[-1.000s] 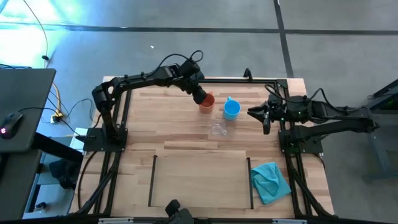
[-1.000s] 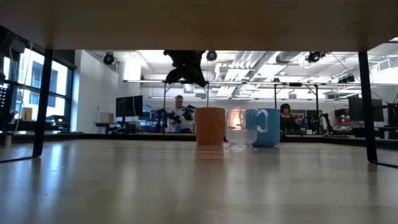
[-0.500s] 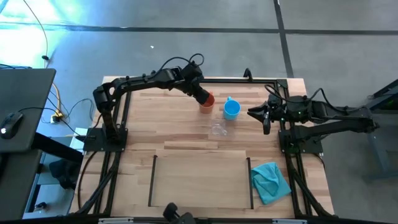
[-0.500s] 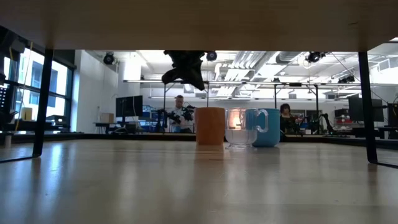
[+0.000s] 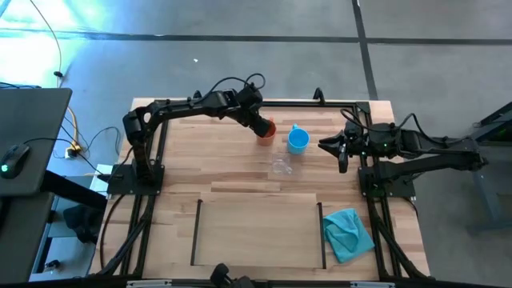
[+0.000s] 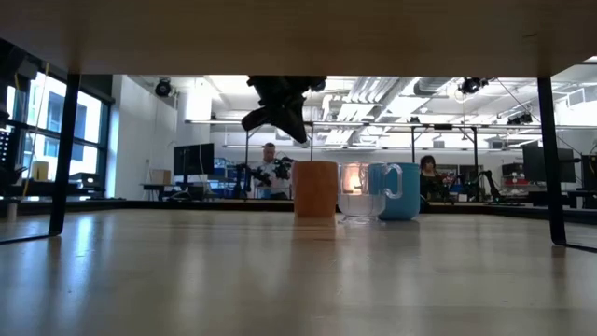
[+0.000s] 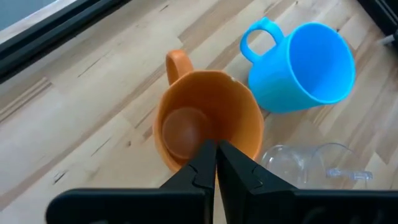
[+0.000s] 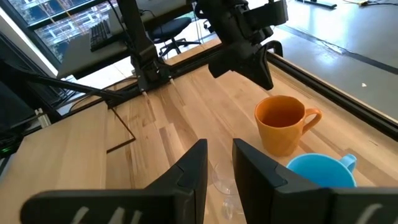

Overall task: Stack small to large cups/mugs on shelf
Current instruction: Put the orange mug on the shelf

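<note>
A wooden table seen from above, with a dark robot arm at each side. Just above the centre of the frame stand three vessels close together: an orange mug (image 5: 267, 130), a blue mug (image 5: 298, 141) just to its right, and a clear glass cup (image 5: 281, 166) slightly below and between them. All three stand upright, mouths up. The shelf (image 5: 258, 230) — a pale panel edged by two thin black strips — lies in the lower middle of the frame, well apart from the cups and with nothing on it.

The left gripper (image 5: 258, 125) reaches in from the upper left and hangs over the orange mug's left rim. Its wrist camera looks down into the mug's mouth past two fingers pressed together, tips just above the near rim; the mug's handle sticks out on the far side. The level view shows the gripper above the mug, not touching it.

The right gripper (image 5: 334, 146) waits at the right of the frame, its fingers a little apart, pointing toward the blue mug and holding nothing.

The left arm is plainly nearer — the orange mug sits directly beneath its tips, so taking it probably needs the fingers parted and lowered astride the rim.
</note>
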Robot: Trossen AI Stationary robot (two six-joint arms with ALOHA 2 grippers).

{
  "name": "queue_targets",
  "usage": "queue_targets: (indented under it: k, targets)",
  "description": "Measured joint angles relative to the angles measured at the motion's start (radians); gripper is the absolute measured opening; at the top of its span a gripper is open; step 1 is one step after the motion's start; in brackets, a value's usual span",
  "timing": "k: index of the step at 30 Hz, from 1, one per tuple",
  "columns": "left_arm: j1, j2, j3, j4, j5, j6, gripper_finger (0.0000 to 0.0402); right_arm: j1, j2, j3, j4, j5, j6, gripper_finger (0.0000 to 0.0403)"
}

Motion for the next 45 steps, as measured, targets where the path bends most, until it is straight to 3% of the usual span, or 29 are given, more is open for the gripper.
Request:
queue_targets:
  k: [3, 11, 15, 29, 45]
  targets:
    - [0.000, 0.000, 0.000, 0.000, 0.006, 0.001, 0.0035, 0.000, 0.000, 0.000, 0.000, -0.005, 0.000, 0.0067]
    - [0.000, 0.000, 0.000, -0.002, -0.028, -0.020, 0.0155, 0.000, 0.000, 0.000, 0.000, -0.012, 0.000, 0.0067]
    - [0.000, 0.000, 0.000, -0.011, -0.045, -0.020, 0.0188, 0.000, 0.000, 0.000, 0.000, -0.015, 0.003, 0.0067]
    - [0.000, 0.009, 0.000, -0.053, -0.098, -0.061, 0.0158, 0.001, 0.000, 0.000, 0.000, -0.027, 0.004, 0.0067]
    - [-0.001, 0.040, 0.000, -0.061, -0.086, -0.094, 0.0171, 0.001, 0.000, 0.000, 0.000, -0.031, 0.004, 0.0067]
